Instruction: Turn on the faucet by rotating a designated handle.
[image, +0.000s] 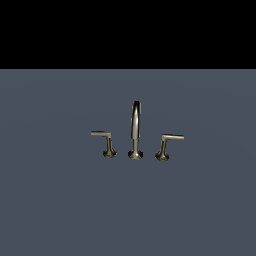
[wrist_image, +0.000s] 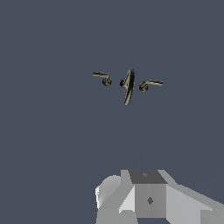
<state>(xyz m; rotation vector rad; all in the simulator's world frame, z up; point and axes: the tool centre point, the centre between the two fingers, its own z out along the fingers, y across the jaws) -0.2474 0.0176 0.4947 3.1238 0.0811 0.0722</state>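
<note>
Wrist view: we note handle (wrist_image: 151, 83) well ahead of gripper (wrist_image: 144, 205), lever axis pointing right — jaw state: cannot tell, fingers unseen.

One faucet (image: 135, 132) stands on the tabletop (image: 50, 200), made of three separate pieces: one tall arched spout (image: 135, 125) and two short L-shaped levers, namely the handle (image: 168, 145) and its mirror twin (image: 104, 142). Each piece has one flared base.

Flat, matte slate-blue ground surface (image: 55, 200) fills the lower exterior view. Above it, a featureless black backdrop band (image: 128, 32). Lighting even; shadows faint.
</note>
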